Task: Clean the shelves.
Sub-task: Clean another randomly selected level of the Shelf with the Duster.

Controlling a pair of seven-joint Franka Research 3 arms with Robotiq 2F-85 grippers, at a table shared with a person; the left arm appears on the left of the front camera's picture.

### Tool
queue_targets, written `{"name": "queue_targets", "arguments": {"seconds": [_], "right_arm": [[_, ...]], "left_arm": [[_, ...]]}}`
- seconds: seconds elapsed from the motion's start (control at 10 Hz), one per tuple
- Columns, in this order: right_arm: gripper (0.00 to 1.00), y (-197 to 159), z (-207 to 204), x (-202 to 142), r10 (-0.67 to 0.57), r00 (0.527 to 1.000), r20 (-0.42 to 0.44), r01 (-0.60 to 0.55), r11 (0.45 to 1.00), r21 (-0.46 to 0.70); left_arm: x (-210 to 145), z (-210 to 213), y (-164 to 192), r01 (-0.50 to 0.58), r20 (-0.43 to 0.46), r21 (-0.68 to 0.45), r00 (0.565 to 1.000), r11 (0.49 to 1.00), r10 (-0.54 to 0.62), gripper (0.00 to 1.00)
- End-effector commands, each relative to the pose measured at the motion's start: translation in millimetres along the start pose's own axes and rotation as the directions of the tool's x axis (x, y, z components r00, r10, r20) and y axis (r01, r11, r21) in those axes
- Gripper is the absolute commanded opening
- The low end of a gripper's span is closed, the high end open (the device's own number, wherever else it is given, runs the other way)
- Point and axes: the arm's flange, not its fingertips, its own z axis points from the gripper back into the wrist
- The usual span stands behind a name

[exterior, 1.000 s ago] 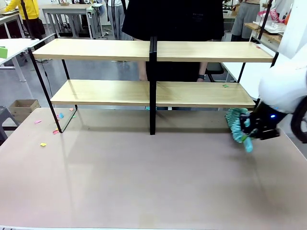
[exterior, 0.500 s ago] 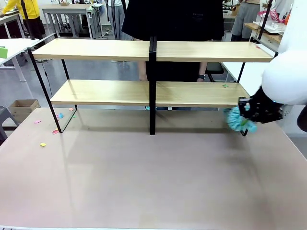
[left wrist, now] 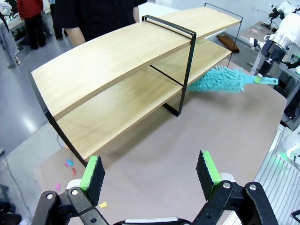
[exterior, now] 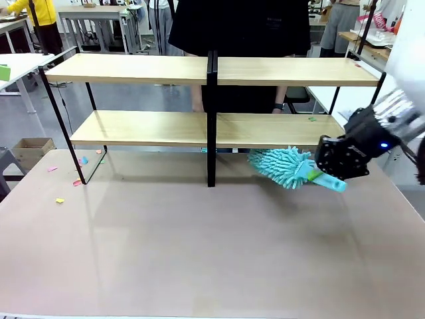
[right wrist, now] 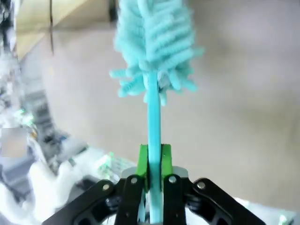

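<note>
The shelves [exterior: 139,69], four light wooden boards on a thin black frame with a central post, stand across the far half of the table; the left wrist view has them [left wrist: 112,61] too. My right gripper [exterior: 330,171] is shut on the handle of a fluffy teal duster [exterior: 282,165]. The duster's head points left, just under the lower right board's front edge. In the right wrist view the green pads [right wrist: 144,164] clamp the duster's handle [right wrist: 153,122]. My left gripper [left wrist: 150,169] hangs open over the table's left part, nothing between its fingers.
A person in dark clothes [exterior: 239,26] stands behind the shelves. Small coloured paper scraps [exterior: 60,199] lie on the table [exterior: 199,252] near the shelves' left leg, and one green scrap [exterior: 311,119] sits on the lower right board. A cardboard box [exterior: 32,149] is on the floor at left.
My right gripper swung the duster from pointing to the back under the shelves' right end to pointing left under the lower right board. The arm rose slightly.
</note>
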Motion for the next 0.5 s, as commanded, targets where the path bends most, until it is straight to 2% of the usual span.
{"name": "queue_targets", "arguments": {"seconds": [0.0,0.1,0.3,0.4], "right_arm": [[0.12,-42,31,-44,0.052,0.968,-0.247,-0.027,0.994,0.103],[0.12,-58,57,-50,0.066,0.920,-0.387,0.002,0.985,0.174],[0.12,-102,121,-71,0.125,0.880,-0.458,-0.032,0.978,0.206],[0.12,-120,146,-82,0.157,0.886,-0.437,-0.052,0.969,0.242]], "left_arm": [[0,-1,-1,-0.003,-0.008,0.009,1.000,1.000,0.003,1.00],[0,-1,-1,-0.003,-0.008,0.009,1.000,1.000,0.003,1.00],[0,-1,-1,-0.003,-0.008,0.009,1.000,1.000,0.003,1.00],[0,-1,-1,-0.003,-0.008,0.009,1.000,1.000,0.003,1.00]]}}
